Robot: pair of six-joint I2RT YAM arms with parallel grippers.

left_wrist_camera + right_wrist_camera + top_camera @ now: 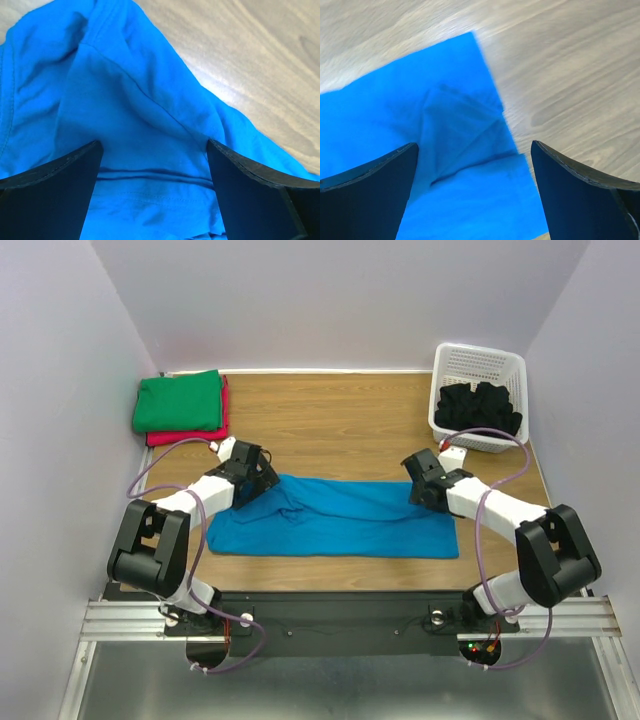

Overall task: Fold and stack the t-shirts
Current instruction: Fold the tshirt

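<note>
A turquoise-blue t-shirt [340, 520] lies folded into a long strip across the middle of the table. My left gripper [252, 472] hovers open over its rumpled left end, where the sleeve seam and hem [150, 150] show between the fingers. Over the strip's right end, my right gripper [420, 480] is open above the folded corner [470, 130]. Neither gripper holds cloth. A folded green t-shirt [180, 402] rests on a red-pink one [190, 436] at the back left. Black t-shirts [478, 408] fill the basket.
A white lattice basket [480, 362] stands at the back right corner. Grey walls close in the table [330, 410] on three sides. Bare wood shows behind the blue shirt and along the front edge.
</note>
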